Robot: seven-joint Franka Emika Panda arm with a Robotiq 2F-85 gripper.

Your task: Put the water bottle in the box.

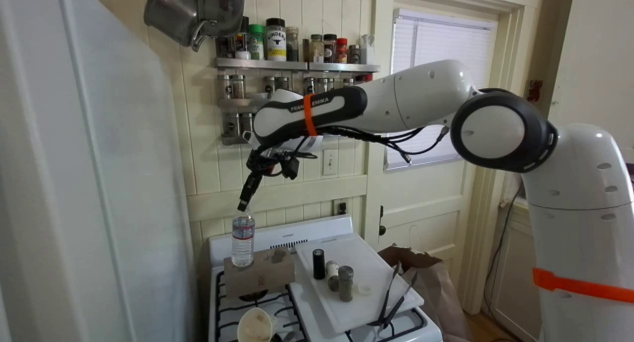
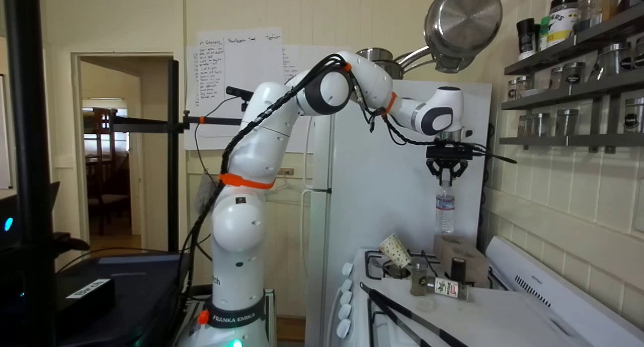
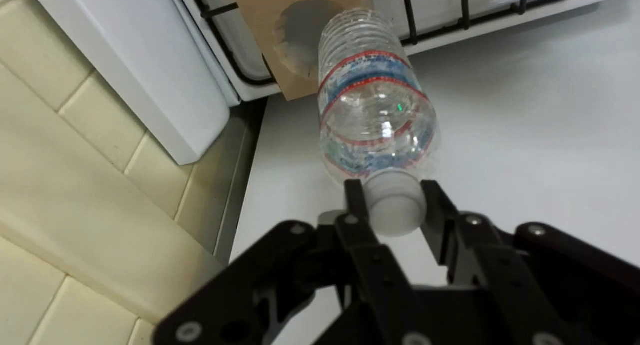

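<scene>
My gripper (image 3: 392,197) is shut on the white cap of the clear water bottle (image 3: 372,100), which has a red and blue label band. In both exterior views the bottle (image 1: 243,240) (image 2: 445,213) hangs upright below the gripper (image 1: 243,206) (image 2: 446,180). The box is a brown cardboard carrier (image 1: 260,277) with round holes, lying on the stove. It also shows in the other views (image 2: 478,266) (image 3: 260,30). The bottle's base is just above the box, near its end. In the wrist view the base partly covers one hole. I cannot tell whether base and box touch.
A white board (image 1: 366,302) on the stove holds spice jars (image 1: 346,282) and black tongs (image 1: 391,302). A paper cup (image 1: 255,324) lies on the grates. The fridge (image 2: 402,186) stands close beside the bottle. The panelled wall (image 3: 50,85) and stove back panel (image 3: 135,70) are near.
</scene>
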